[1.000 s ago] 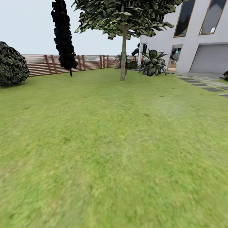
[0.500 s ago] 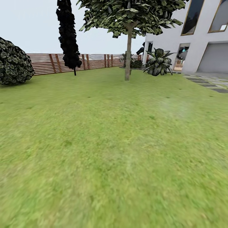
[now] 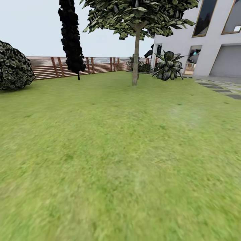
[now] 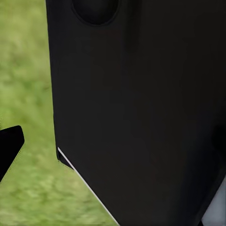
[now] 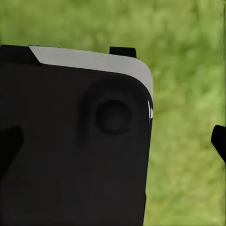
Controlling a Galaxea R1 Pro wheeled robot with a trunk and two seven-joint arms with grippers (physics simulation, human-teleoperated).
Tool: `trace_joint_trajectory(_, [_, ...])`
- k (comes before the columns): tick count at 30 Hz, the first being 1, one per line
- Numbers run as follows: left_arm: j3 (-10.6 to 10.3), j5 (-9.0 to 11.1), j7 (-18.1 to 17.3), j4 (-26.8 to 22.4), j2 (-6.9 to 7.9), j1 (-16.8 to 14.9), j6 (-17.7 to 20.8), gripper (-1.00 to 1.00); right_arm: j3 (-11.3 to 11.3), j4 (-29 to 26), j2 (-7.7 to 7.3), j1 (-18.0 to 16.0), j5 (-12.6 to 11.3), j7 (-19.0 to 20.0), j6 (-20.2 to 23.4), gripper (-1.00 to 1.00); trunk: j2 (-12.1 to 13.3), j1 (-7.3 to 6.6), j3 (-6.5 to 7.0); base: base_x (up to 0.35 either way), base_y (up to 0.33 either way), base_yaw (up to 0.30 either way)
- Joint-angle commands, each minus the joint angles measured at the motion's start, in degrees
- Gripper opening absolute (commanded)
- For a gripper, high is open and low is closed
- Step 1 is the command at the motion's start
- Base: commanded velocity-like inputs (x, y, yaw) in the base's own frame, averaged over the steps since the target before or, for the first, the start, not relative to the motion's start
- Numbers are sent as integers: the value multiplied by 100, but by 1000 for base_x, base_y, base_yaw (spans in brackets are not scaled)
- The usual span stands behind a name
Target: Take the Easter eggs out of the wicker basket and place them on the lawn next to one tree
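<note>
A pale-trunked tree stands upright at the far end of the green lawn.

Mottled grassy lawn, wooden slatted fence, smooth white house wall

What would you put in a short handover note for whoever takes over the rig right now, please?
Grippers: from the wrist views I cannot tell whether either is open or shut; dark robot bodywork blocks most of each view, with grass behind.
Scene: the head view looks across the lawn to a leafy tree ahead, near the white house. A dark cypress and a bush stand left, by the fence.
Done: nothing confirmable.
Left: find the basket and eggs, then move all three eggs beside one tree.
</note>
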Motion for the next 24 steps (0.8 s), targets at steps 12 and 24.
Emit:
trace_joint_trajectory(12, [24,2,-6,-9,6,3,-6,100,7,-3,-9,-3,28,-6,-26,100,-2,4,-4,339,0,0])
trace_joint_trajectory(24, [24,2,-6,-9,13,3,-6,100,9,-3,-4,-3,28,-10,-29,100,-2,4,-4,339,0,86])
